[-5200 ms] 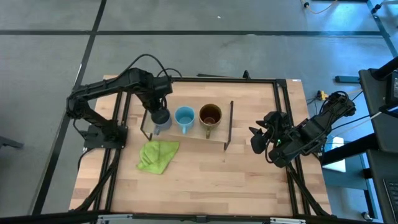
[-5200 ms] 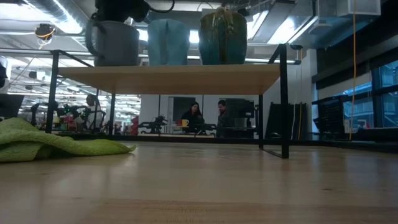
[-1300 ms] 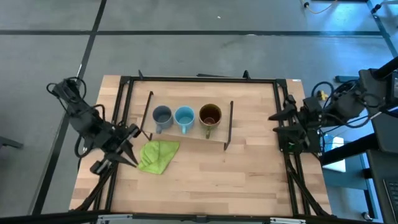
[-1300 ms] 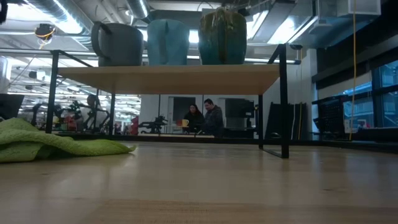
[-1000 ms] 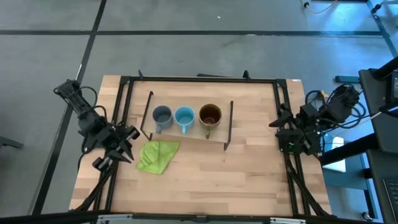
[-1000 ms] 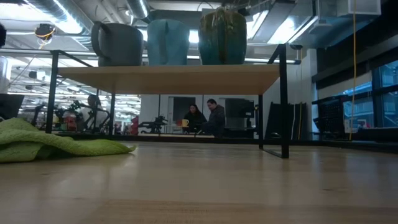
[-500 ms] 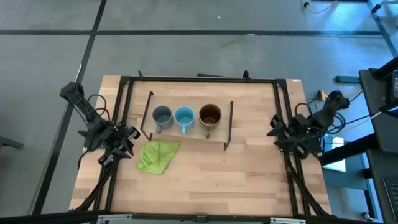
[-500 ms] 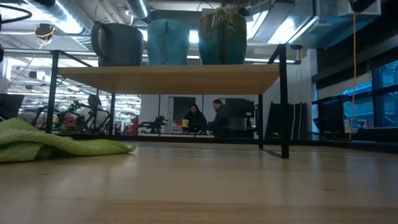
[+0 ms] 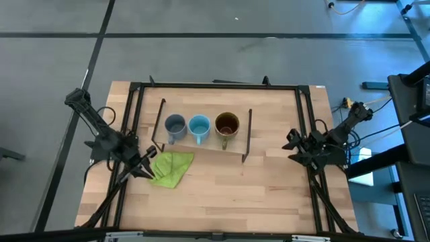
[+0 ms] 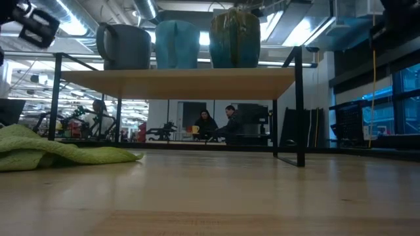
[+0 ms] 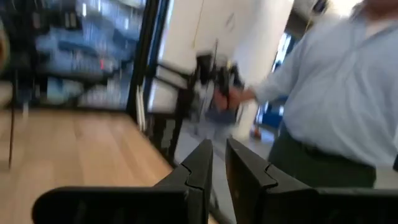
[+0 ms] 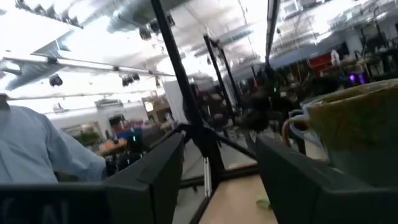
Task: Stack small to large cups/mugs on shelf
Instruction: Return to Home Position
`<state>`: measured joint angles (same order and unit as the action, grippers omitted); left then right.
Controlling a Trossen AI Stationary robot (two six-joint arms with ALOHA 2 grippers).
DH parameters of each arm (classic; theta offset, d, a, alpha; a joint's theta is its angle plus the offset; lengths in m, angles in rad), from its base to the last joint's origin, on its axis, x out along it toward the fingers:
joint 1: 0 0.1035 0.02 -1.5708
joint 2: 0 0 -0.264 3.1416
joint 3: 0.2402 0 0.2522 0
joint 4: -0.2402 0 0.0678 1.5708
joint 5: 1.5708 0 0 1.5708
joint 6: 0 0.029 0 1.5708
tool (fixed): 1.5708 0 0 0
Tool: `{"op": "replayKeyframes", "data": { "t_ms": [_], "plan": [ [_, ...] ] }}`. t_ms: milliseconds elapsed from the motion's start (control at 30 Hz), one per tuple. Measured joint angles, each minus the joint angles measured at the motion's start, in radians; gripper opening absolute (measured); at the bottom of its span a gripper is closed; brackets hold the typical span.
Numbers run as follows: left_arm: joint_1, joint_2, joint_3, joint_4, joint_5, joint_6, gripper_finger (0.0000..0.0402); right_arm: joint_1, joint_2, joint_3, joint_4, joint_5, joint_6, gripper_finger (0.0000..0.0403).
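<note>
Three mugs stand upright in a row on the low light-wood shelf [image 9: 201, 142]: the small grey-blue mug [image 9: 175, 125], the small light-blue mug [image 9: 199, 126] and the larger olive-brown mug [image 9: 227, 124]. In the low view they rest by their bases on the board [image 10: 177, 82]. My left gripper [image 9: 149, 171] is slightly open and empty at the table's left side, beside the lime-green cloth [image 9: 170, 167]. My right gripper [image 9: 291, 144] is open and empty near the table's right edge, and its wrist view shows the olive-brown mug [image 12: 354, 130] ahead.
The lime-green cloth [image 10: 39, 151] lies crumpled on the tabletop in front of the shelf's left end. Black rod legs [image 10: 298, 105] hold the shelf up. A person in a light shirt [image 11: 336, 93] stands beyond the table. Bare wood lies between shelf and near edge.
My left gripper has swung toward the table's near edge and in toward the green cloth. My right gripper has drifted a little toward the table's near edge. The three mugs have stayed put on the shelf.
</note>
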<state>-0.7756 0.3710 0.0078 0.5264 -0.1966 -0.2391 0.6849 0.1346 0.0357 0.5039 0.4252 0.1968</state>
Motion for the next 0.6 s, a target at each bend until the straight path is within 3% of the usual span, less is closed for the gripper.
{"op": "replayKeyframes", "data": {
  "t_ms": [167,300,433,600],
  "plan": [
    [0.0,0.001,0.0,-0.176,0.087,-0.059,0.0041,0.0,-0.025,-0.027,0.045,-0.027,-0.109,0.02],
    [0.0,0.001,0.0,-0.256,0.176,-0.068,0.0041,0.0,-0.04,-0.025,-0.013,-0.116,-0.273,0.02],
    [0.0,0.002,0.0,-0.354,0.199,-0.066,0.0041,0.0,-0.04,-0.025,-0.046,-0.106,-0.277,0.02],
    [0.0,0.002,0.0,-0.482,0.199,-0.067,0.0041,0.0,-0.039,-0.025,-0.22,-0.106,-0.236,0.02]
  ]
}}
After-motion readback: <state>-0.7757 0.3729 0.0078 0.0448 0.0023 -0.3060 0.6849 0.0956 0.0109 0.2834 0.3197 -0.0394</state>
